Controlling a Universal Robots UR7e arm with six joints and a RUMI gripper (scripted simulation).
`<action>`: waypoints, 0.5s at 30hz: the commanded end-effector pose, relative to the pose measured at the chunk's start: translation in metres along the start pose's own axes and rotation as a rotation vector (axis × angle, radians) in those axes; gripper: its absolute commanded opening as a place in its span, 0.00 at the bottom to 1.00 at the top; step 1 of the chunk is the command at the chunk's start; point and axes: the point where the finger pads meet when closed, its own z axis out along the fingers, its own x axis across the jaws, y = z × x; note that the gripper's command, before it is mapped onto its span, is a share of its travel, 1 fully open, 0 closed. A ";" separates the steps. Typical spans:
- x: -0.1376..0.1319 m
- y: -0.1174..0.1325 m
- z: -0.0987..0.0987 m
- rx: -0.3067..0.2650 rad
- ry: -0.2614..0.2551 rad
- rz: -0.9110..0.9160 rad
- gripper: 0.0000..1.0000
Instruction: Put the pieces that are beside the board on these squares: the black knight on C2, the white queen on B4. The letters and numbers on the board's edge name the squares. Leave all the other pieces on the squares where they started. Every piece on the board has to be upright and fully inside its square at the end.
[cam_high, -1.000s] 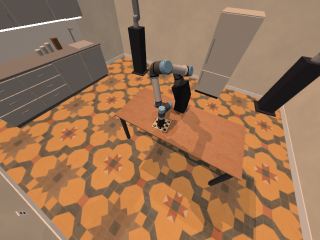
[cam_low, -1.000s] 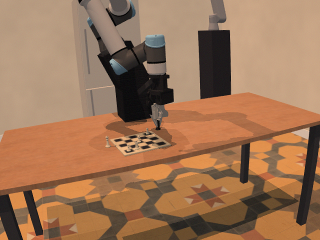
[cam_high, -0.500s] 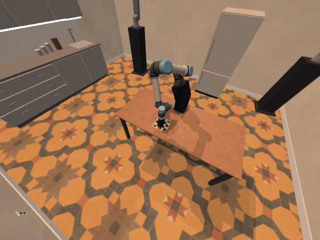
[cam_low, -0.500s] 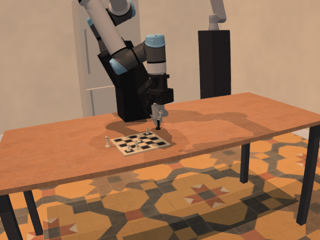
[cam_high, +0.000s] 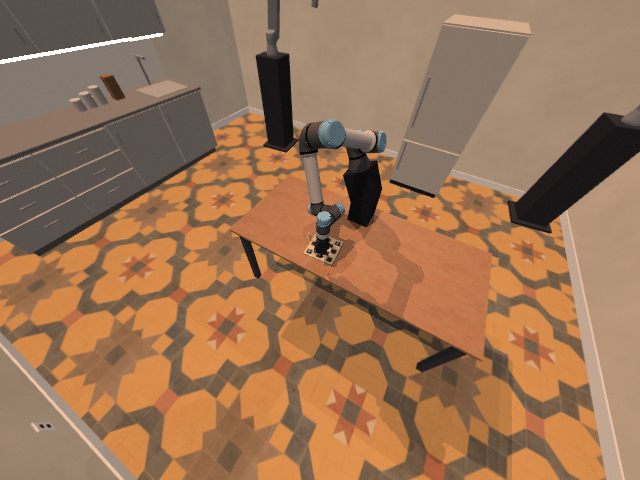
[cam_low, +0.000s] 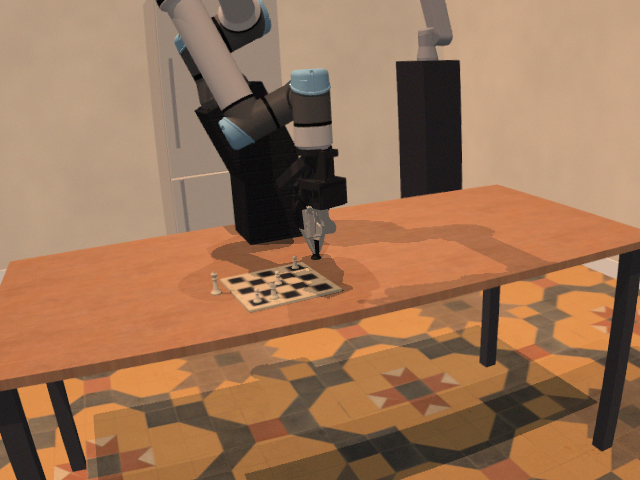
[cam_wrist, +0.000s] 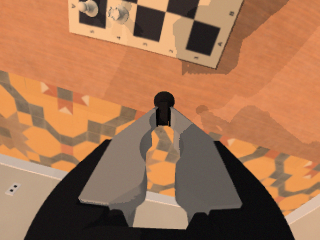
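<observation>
The grey two-finger claw (cam_low: 315, 246) was clamped on the small black knight (cam_low: 315, 255), in the air past the board's (cam_low: 248, 304) 1 o'clock corner. The tall white queen (cam_low: 214, 284) waited on the wooden tabletop (cam_low: 129, 315). Neither was placed yet.

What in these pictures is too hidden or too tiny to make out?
- Top view: the chessboard is tiny and the arm covers it; no pieces can be told apart.
- Wrist view: the pincer is shut on a black piece; its fingers hide the body, so its type is unclear.
- Wrist view: the frame's top edge cuts off most of the board.
- Exterior view: the board's edge letters are too small.
</observation>
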 end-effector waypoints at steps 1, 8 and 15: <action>0.000 0.000 -0.001 -0.001 -0.001 0.027 0.00; 0.002 -0.002 0.000 -0.001 -0.001 0.096 0.00; 0.004 -0.004 0.000 -0.001 -0.001 0.163 0.00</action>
